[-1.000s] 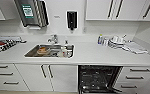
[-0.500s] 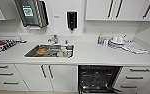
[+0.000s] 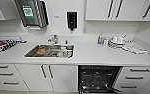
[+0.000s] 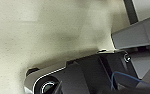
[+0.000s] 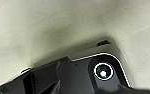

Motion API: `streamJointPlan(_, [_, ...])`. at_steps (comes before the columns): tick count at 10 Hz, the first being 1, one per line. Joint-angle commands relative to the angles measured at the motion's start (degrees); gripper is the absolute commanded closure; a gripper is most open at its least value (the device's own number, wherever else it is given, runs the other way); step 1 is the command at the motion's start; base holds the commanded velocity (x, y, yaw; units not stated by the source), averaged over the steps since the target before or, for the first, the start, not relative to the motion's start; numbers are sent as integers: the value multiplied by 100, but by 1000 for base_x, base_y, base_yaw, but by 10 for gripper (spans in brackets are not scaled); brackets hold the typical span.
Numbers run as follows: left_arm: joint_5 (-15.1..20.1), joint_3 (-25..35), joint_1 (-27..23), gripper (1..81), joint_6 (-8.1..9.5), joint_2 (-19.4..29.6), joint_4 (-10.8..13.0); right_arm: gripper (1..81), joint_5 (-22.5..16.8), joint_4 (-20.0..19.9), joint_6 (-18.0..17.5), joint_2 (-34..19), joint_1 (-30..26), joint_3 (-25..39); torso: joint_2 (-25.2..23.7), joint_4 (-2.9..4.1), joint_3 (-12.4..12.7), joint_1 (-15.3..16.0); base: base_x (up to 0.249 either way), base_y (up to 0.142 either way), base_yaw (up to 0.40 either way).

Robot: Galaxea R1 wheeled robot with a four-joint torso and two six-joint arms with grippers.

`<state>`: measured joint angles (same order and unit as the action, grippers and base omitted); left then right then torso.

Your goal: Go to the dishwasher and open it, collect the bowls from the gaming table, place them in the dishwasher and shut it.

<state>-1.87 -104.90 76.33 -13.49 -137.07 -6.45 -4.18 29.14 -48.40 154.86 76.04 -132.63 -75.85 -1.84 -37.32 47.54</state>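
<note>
Dishwasher open under the counter, w/ sink beside it.

The dishwasher (image 3: 98, 78) sat open below the white counter (image 3: 96, 56), dark racks showing. To its left were white cupboard doors (image 3: 47, 77); drawers (image 3: 138, 75) on the right. A sink (image 3: 51, 51) held dishes. Plates (image 3: 117, 42) sat by the wall. Couldn't tell if either gripper was spread or pressed together.

A steel sink (image 3: 33, 53) set in the white counter (image 3: 96, 56) holds dishes. A faucet (image 3: 53, 39) stands behind it. A paper-towel dispenser (image 3: 32, 12) and a black soap dispenser (image 3: 72, 20) hang on the wall.
</note>
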Motion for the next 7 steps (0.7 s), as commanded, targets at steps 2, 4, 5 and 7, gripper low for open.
streamJointPlan(2, [55,-1973,485,10,5,-1367,-190,10,735,857,261,865,548,-1299,0,0,0,0,0,0,0])
streamJointPlan(4, [72,-2569,529,10,14,-1849,-418,10,743,936,261,1233,654,-1860,0,0,0,0,0,0,0])
streamJointPlan(5, [99,-2815,555,10,14,-2016,-436,10,735,953,261,1374,707,-2018,0,0,0,0,0,0,0])
streamJointPlan(7, [90,-3341,581,10,14,-2376,-436,10,726,989,252,1576,829,-2125,0,0,2,0,0,0,0])
